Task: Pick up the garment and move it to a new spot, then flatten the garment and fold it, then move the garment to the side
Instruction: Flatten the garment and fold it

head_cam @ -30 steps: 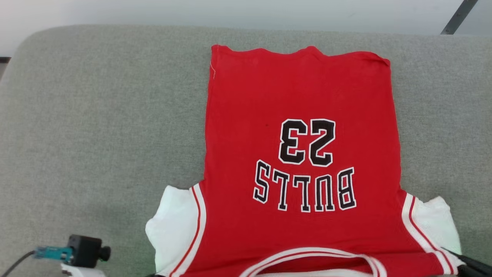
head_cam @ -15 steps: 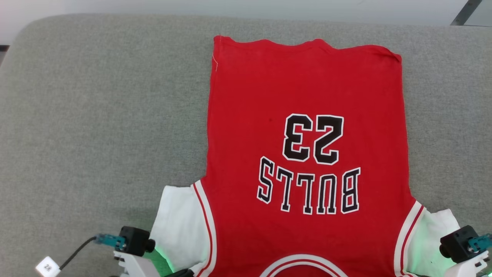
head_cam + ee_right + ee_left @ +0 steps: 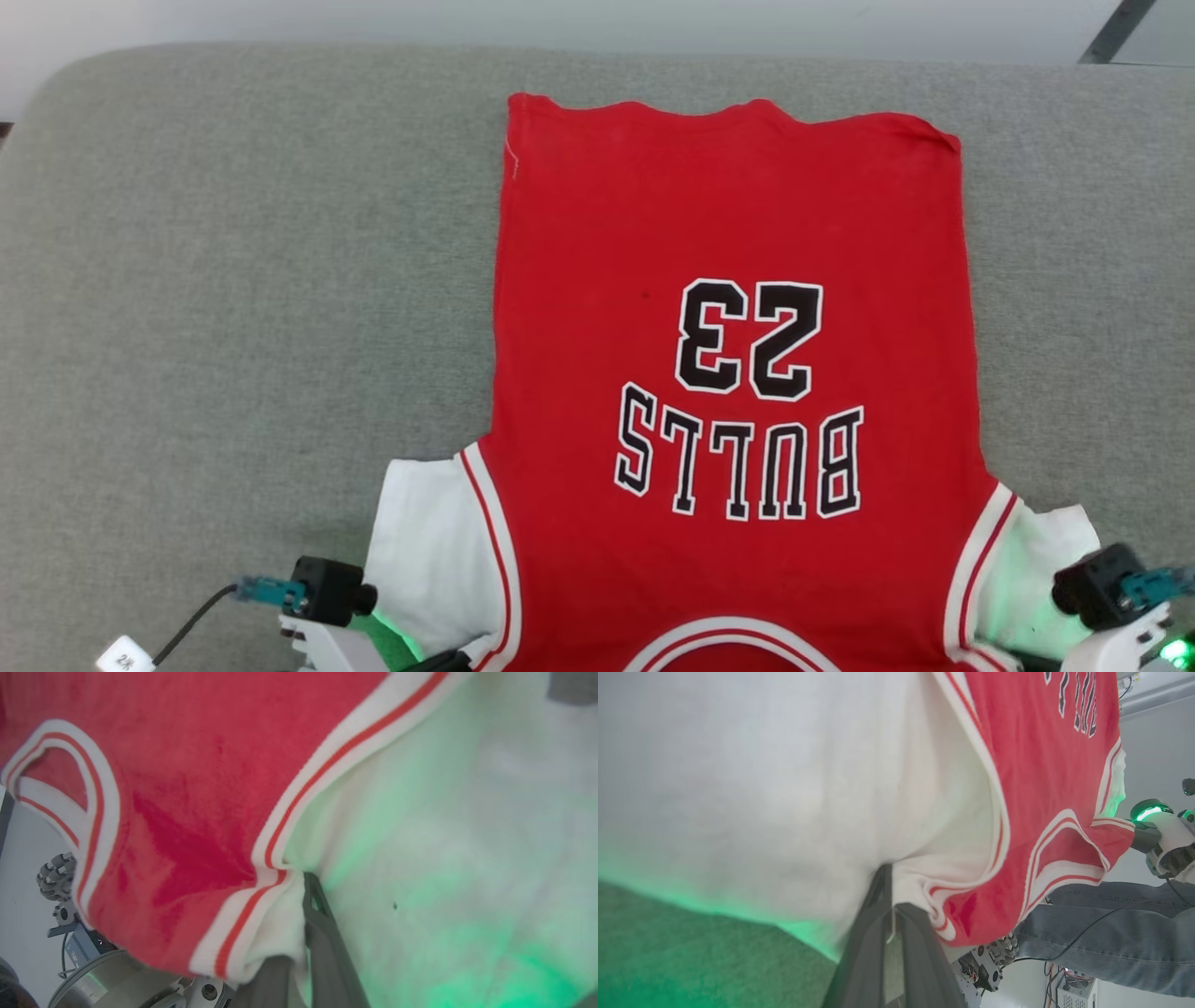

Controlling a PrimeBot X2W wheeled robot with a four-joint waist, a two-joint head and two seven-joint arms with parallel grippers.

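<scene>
The garment (image 3: pixel 728 233), a red shirt with white sleeves and an upside-down "BULLS 23" print, lies spread flat on the grey padded surface, collar toward me. My left gripper (image 3: pixel 450 661) is shut on its near left shoulder; the left wrist view shows the dark fingers (image 3: pixel 878 933) pinching the white sleeve cloth by the striped trim of the garment (image 3: pixel 1041 765). My right gripper (image 3: pixel 1025 661) is shut on the near right shoulder, and its finger (image 3: pixel 317 914) clamps the trim of the garment (image 3: pixel 187 765). The near shoulders are down at the surface's front edge.
The grey padded surface (image 3: pixel 233 280) stretches wide to the left of the shirt, with a narrower strip on the right. Its far edge meets a pale wall. A person's legs in jeans (image 3: pixel 1111 942) stand beyond the front edge, near cables and the robot's base wheel (image 3: pixel 56 877).
Both wrists have come down at the shirt's near corners. The whole picture has shifted a little with the camera; the shirt lies much as before.
</scene>
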